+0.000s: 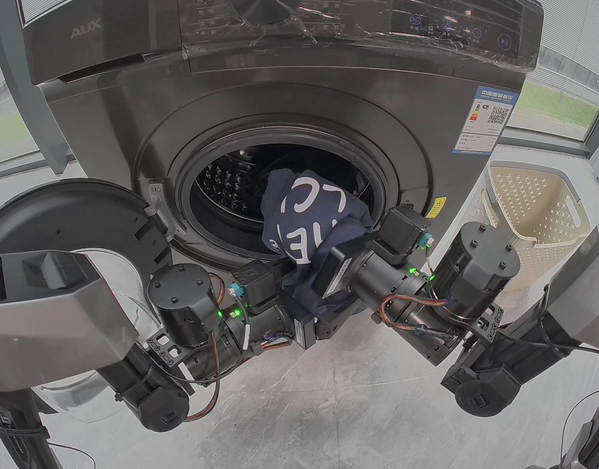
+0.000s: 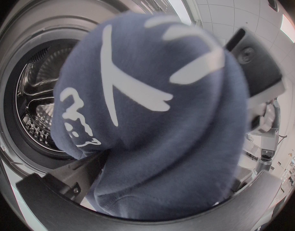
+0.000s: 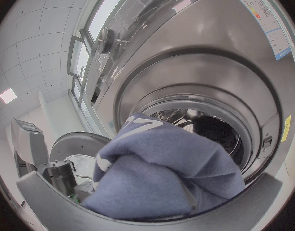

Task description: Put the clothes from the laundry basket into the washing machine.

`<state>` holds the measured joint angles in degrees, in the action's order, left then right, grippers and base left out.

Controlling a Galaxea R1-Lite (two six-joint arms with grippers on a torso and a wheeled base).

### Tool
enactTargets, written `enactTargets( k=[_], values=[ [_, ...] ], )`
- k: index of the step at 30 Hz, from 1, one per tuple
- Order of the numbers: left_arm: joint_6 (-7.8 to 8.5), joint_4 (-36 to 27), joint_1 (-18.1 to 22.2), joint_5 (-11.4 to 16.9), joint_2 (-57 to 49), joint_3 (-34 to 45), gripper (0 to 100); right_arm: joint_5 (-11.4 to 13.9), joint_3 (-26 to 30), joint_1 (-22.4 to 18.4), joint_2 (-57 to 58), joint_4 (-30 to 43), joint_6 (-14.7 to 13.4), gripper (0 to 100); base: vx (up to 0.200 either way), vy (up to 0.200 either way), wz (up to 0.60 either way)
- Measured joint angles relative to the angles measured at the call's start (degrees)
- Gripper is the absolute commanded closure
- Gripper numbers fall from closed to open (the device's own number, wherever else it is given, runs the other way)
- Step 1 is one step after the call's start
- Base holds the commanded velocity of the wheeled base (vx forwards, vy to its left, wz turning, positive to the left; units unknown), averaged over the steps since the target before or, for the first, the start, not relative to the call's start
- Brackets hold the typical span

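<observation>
- The dark grey front-loading washing machine (image 1: 312,99) stood with its round door (image 1: 71,223) swung wide open, on the robot's left of the opening.
- The navy blue fabric garment with big white lettering (image 1: 309,219) sat bunched right at the mouth of the washing machine. Its upper part was over the rim and inside the opening, while its lower part hung down outside, in front of the machine.
- The left arm came in low from the door side, its forearm level and its wrist aimed at the opening.
- The left gripper (image 1: 316,317) sat under the hanging lower cloth, just below the washing machine's rim. The cloth covered it, so there was no telling whether it was clamped or apart.
- The right arm came across from the other side, bent at the elbow and angled in and up towards the opening.
- The right gripper (image 1: 322,265) was buried in the garment at the lower rim of the washing machine. It was covered too, so I could not tell its state either.
- The two wrists sat close together in front of the washing machine, the right one higher.
- Behind the garment, the perforated steel drum (image 1: 234,184) showed inside the washing machine.
- The cream perforated plastic laundry basket (image 1: 540,210) stood just beside the washing machine, on the robot's right.
- The grey marbled floor (image 1: 351,392) spread out in front of the washing machine.
</observation>
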<state>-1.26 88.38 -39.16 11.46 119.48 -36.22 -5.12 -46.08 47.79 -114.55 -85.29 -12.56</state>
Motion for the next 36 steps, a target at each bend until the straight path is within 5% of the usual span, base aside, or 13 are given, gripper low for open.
enactTargets(
  k=[4, 5, 15, 22, 36],
  values=[
    [-0.02, -0.1, 0.2, -0.1, 1.5, -2.0, 0, 0.0, 0.2, 0.9, 0.1, -0.1, 0.0, 100, 0.000, 0.000, 0.00],
    [-0.02, -0.1, 0.2, -0.1, 1.8, -2.4, 100, 0.0, 0.3, 0.9, 0.1, -0.1, 0.0, 100, 0.000, 0.000, 0.00],
    [-0.52, 0.0, 1.3, -1.3, 4.3, -6.3, 100, 0.0, 0.4, 1.2, 0.0, -0.8, -0.4, 100, 0.000, 0.000, 0.00],
    [-2.95, -0.1, 2.6, -2.4, 3.3, -8.2, 100, 0.2, 1.3, 0.0, 0.3, -1.1, -0.4, 100, 0.000, 0.000, 0.00],
    [-6.44, 0.0, 2.5, -2.6, -6.7, 0.9, 100, 0.1, 6.5, -6.3, 1.0, -3.0, -1.9, 100, 0.000, 0.000, 0.00]
  ],
)
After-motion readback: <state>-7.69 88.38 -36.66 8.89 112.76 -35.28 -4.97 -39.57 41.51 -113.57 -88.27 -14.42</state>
